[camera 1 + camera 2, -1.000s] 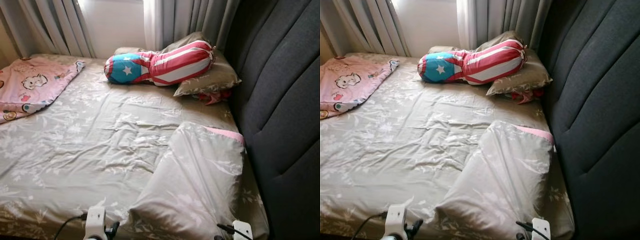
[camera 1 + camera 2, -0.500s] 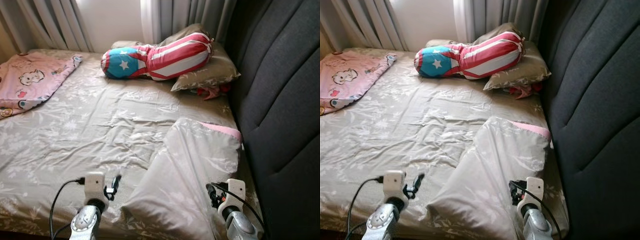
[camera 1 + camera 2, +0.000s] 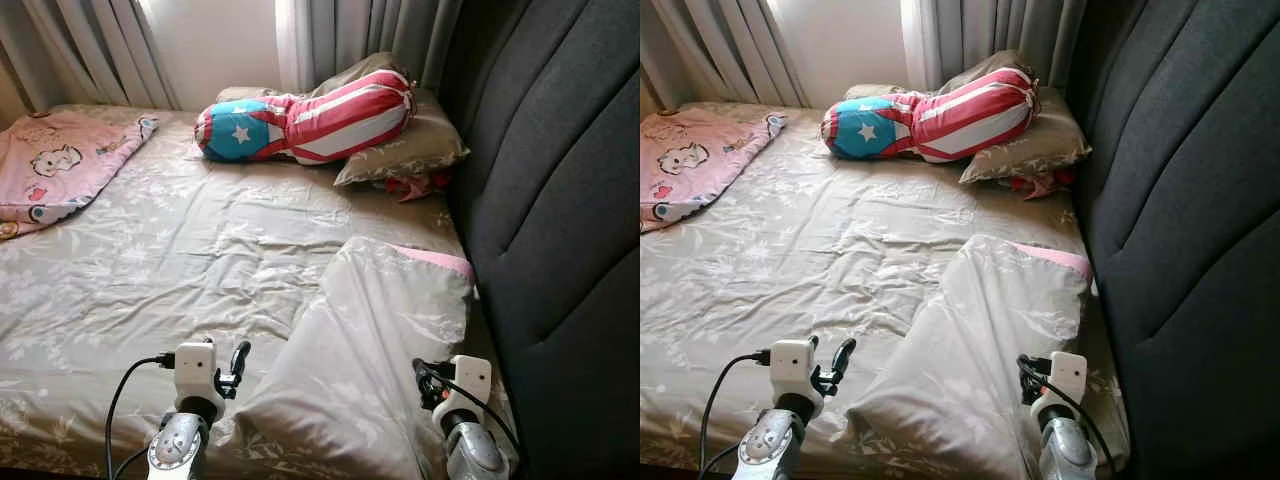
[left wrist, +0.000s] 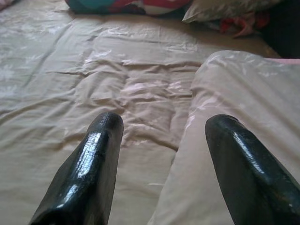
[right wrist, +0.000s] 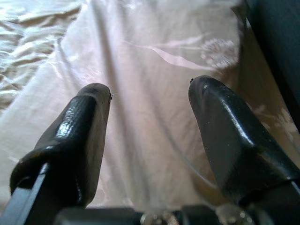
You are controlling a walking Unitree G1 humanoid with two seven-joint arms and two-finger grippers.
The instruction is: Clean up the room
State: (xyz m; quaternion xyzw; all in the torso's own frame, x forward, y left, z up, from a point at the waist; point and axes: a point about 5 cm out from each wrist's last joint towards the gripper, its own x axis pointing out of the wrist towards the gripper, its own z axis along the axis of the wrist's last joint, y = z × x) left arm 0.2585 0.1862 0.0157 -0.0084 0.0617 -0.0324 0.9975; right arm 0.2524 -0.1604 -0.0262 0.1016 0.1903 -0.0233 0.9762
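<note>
- Landmark: the grey pillow lies flat on the bed, just beside the headboard, long axis running away from me.
- My left gripper hovers at the pillow's near left corner, fingers spread, holding nothing.
- My right gripper hovers over the pillow's near right end, fingers spread, empty.
- Both grippers are about equally near.
- Open sheet lies left of the pillow; the headboard closes off its right.
</note>
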